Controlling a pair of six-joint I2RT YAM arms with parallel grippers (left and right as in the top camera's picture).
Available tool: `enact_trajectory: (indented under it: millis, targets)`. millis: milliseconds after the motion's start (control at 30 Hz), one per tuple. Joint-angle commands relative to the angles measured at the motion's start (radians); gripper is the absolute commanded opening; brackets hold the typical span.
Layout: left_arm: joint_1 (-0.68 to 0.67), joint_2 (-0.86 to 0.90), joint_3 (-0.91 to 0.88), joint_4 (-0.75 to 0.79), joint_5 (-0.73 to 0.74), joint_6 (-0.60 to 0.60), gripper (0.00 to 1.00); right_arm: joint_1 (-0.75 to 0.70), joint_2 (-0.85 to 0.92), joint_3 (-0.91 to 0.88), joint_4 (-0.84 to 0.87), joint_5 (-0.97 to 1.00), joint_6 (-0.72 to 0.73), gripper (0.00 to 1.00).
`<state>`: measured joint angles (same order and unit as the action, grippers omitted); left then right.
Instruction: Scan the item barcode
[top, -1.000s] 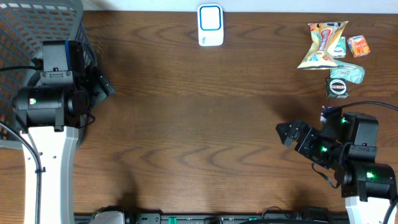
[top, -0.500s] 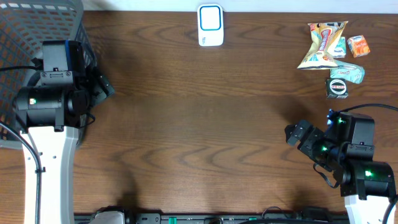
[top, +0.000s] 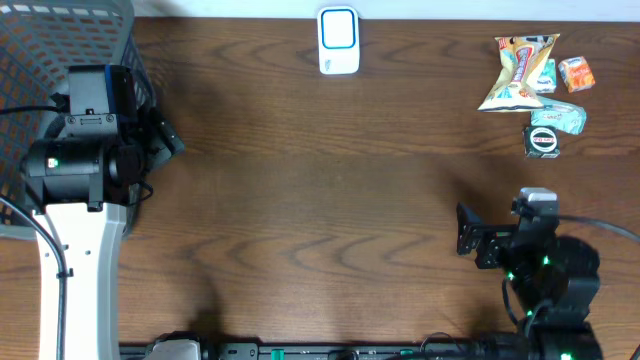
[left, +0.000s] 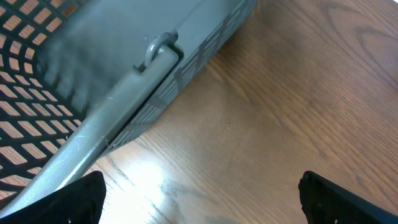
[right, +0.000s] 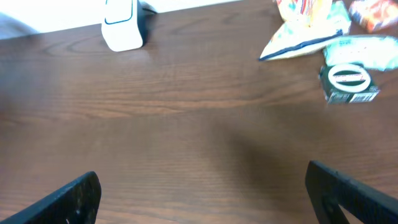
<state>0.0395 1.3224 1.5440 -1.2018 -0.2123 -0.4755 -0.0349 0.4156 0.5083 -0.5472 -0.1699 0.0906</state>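
The items lie in a cluster at the far right: a yellow snack bag (top: 518, 72) (right: 305, 28), a small orange pack (top: 576, 73), a teal packet (top: 558, 117) (right: 367, 50) and a small black box (top: 544, 141) (right: 348, 82). A white and blue scanner (top: 338, 40) (right: 122, 25) stands at the far middle edge. My right gripper (top: 465, 230) (right: 205, 193) is open and holds nothing, well above bare wood, well short of the items. My left gripper (top: 165, 140) (left: 202, 199) is open too, beside the basket, with only table between its fingers.
A grey mesh basket (top: 60, 60) (left: 124, 74) fills the far left corner, its wall and handle close to the left wrist. Dark wood table (top: 320, 200) spreads between the two arms.
The right arm has drawn back toward the front edge and turned, its gripper now pointing toward the far edge. The left arm and all the items have stayed put.
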Motion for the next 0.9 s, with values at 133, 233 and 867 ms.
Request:
enact_trajectory:
  millis: [133, 233, 867]
  targets:
    - [0.008, 0.004, -0.003, -0.002, -0.013, -0.016, 0.98, 0.01, -0.228, -0.281, 0.251, 0.031, -0.037, 0.99]
    - [0.008, 0.004, -0.003, -0.002, -0.013, -0.016, 0.98, 0.011, -0.309, -0.406, 0.407, 0.03, -0.035, 0.99]
    - [0.008, 0.004, -0.003, -0.002, -0.013, -0.016, 0.98, 0.072, -0.411, -0.503, 0.565, 0.239, -0.045, 0.99]
